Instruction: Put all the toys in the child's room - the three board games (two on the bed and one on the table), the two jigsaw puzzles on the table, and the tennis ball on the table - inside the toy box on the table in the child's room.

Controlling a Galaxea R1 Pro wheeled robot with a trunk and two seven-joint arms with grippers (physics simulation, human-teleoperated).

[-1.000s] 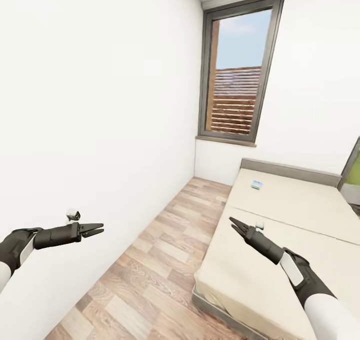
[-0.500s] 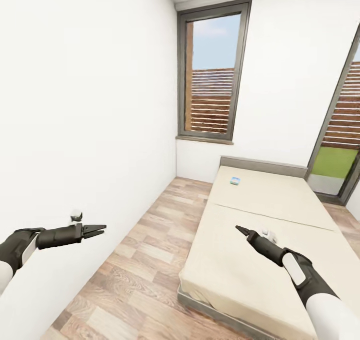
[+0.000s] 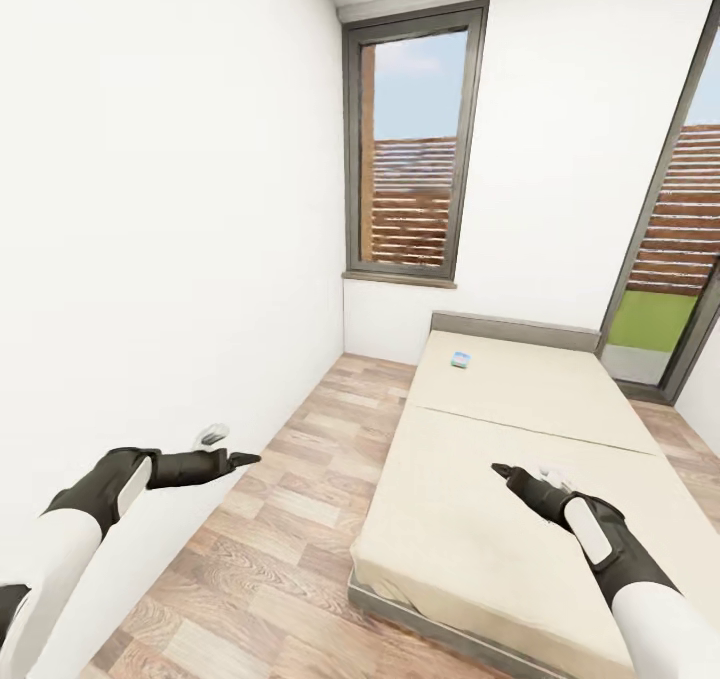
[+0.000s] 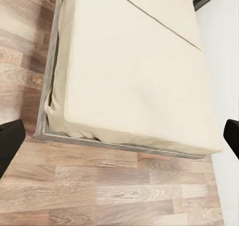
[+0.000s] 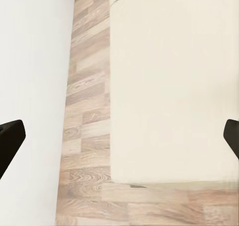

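Robot at the foot of the bed, one game box far off by the headboard.

Head view: a small blue-and-white board game (image 3: 461, 360) lies flat near the head end of the bed (image 3: 520, 439), towards its left edge, too far off to read its long axis. It sits well ahead of both arms; the right gripper (image 3: 503, 473), over the mattress, looks nearer than the left gripper (image 3: 243, 457), over the wood floor (image 3: 300, 519). Left wrist view: both fingertips sit at the frame edges, spread wide, nothing held, over the bed's foot corner. Right wrist view: fingers likewise parted and empty above the mattress edge.
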